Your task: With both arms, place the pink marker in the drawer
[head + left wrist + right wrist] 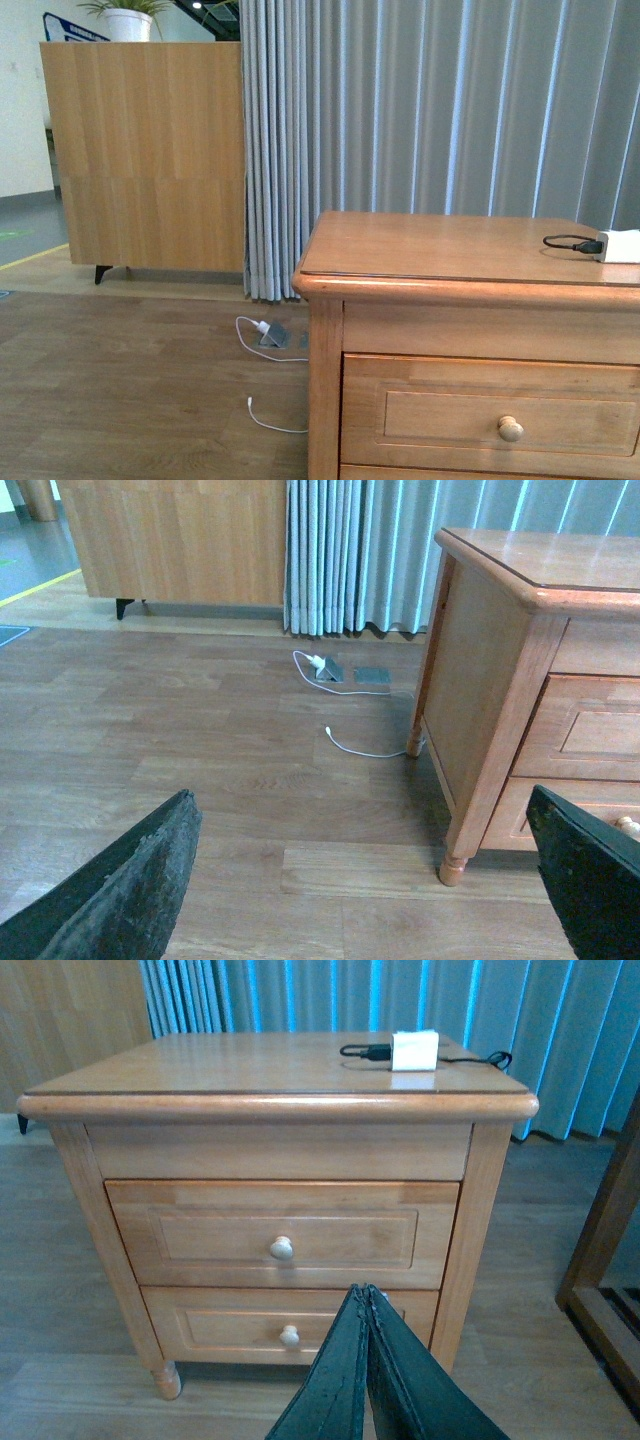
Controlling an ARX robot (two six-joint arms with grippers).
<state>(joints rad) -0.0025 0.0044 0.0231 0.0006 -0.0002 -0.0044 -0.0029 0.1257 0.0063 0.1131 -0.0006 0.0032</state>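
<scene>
The pink marker is out of view in every picture. The drawer [283,1235], the upper of two in the honey-brown cabinet [270,1065], is pushed in flush, and its round knob [282,1248] faces me. The drawer [490,415] also shows at the lower right of the front view, and part of the drawer [590,730] shows in the left wrist view. My right gripper [362,1292] is shut with nothing between its fingers, in front of the cabinet at about the lower drawer's height. My left gripper [365,880] is open over the floor, off the cabinet's left front corner, holding nothing.
A white charger block [414,1049] with a black cable lies on the cabinet top. The lower drawer [288,1330] is shut. A white cable [350,745] and a floor socket [330,670] lie by the curtain. A dark wooden frame [600,1250] stands right of the cabinet.
</scene>
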